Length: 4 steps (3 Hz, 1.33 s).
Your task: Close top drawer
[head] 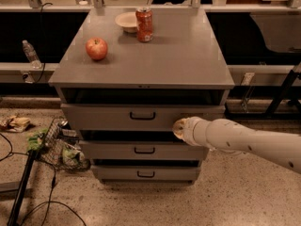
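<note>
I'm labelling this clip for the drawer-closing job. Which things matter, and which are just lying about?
Job: top drawer, partly open; gripper at its front, right of the handle.
Lying about: apple, red can, bowl on the cabinet top.
</note>
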Available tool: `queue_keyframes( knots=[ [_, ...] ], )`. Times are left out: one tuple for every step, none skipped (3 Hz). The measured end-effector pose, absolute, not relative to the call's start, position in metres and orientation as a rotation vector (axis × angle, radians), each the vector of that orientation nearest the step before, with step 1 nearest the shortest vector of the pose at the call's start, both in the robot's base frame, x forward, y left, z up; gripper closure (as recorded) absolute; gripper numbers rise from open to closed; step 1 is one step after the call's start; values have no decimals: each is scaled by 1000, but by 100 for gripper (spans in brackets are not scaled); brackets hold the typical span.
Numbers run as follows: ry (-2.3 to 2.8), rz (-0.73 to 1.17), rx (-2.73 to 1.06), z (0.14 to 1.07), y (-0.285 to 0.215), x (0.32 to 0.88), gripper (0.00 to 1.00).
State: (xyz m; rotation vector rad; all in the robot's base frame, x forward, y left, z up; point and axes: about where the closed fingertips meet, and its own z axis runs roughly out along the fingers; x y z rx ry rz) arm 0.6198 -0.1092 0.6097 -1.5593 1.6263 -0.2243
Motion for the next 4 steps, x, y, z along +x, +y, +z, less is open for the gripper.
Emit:
queue_keyframes(
  knots=[
    [1682,-84,-1507,640,-121,577,100],
    [1770,26,-1414,688,-146,543,100],
    [1793,174,-1304,743,-159,508,100],
    [1831,291,-1196,783,-157,481,87]
  ],
)
